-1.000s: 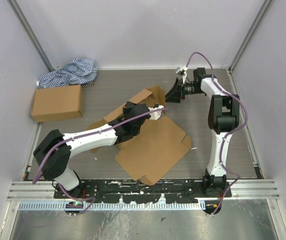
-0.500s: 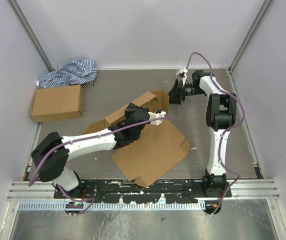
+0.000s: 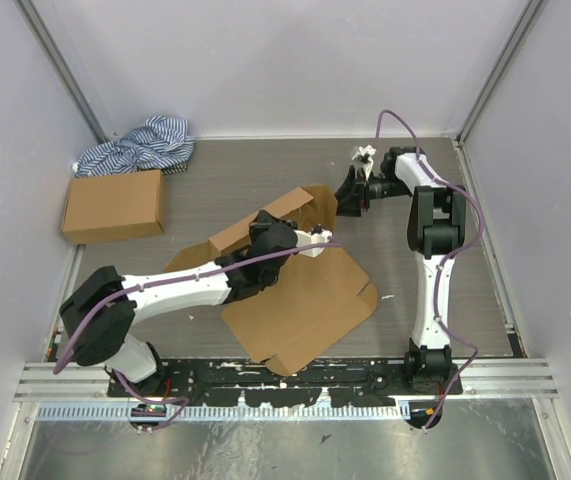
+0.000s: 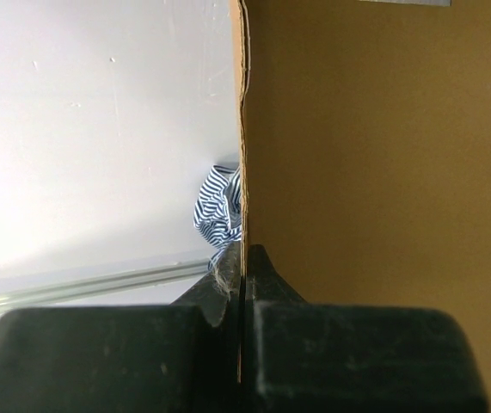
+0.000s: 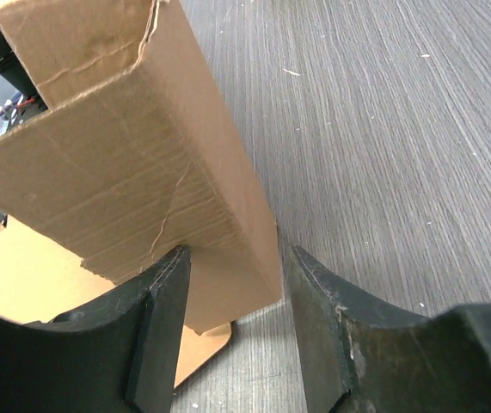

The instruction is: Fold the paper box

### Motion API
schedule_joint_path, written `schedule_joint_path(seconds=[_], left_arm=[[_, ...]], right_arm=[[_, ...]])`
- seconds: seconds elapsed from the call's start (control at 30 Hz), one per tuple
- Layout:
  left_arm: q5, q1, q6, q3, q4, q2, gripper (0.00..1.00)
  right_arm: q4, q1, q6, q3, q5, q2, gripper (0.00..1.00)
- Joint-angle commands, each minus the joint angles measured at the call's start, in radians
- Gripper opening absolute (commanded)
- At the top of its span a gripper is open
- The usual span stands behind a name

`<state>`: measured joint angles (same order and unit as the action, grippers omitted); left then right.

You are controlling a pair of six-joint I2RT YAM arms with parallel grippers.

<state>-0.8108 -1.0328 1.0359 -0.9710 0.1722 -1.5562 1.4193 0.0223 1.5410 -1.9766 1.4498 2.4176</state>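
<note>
My left gripper (image 4: 243, 258) is clamped tight on the paper box (image 3: 305, 300): in the wrist view its fingers (image 4: 331, 353) pinch the thin edge of an upright panel (image 4: 374, 155), which fills the right half of that view. My right gripper (image 5: 238, 258) stands about half open, one finger on each side of the end of a raised flap (image 5: 142, 172); I cannot tell whether either finger touches it. From above, that gripper (image 3: 348, 190) sits at the far right tip of the sheet, and the left one (image 3: 310, 240) is just nearer, at the middle. The sheet lies mid-table, skewed to the table's (image 3: 255, 170) edges, its big flat panel spreading toward me with one corner pointing near and one pointing right. The raised strip along its far side runs from near left up to far right. My own left arm (image 3: 185, 285) lies across the sheet's left part and hides it. Well apart on the far left sits a smaller closed cardboard box (image 3: 113, 205), with a striped cloth (image 3: 140, 145) bunched in the corner behind it.
</note>
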Motion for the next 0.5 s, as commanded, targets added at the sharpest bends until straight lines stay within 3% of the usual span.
schedule_joint_path(seconds=[0.0,0.47], left_arm=[[0.016,-0.02,0.024,0.035,0.062,0.04,0.0],[0.032,-0.029,0.075,0.045,0.159,0.027,0.0]], right_arm=[[0.037,0.002,0.044,-0.021,0.037,-0.047,0.55],[0.041,0.015,0.06,0.172,0.02,-0.238,0.55]])
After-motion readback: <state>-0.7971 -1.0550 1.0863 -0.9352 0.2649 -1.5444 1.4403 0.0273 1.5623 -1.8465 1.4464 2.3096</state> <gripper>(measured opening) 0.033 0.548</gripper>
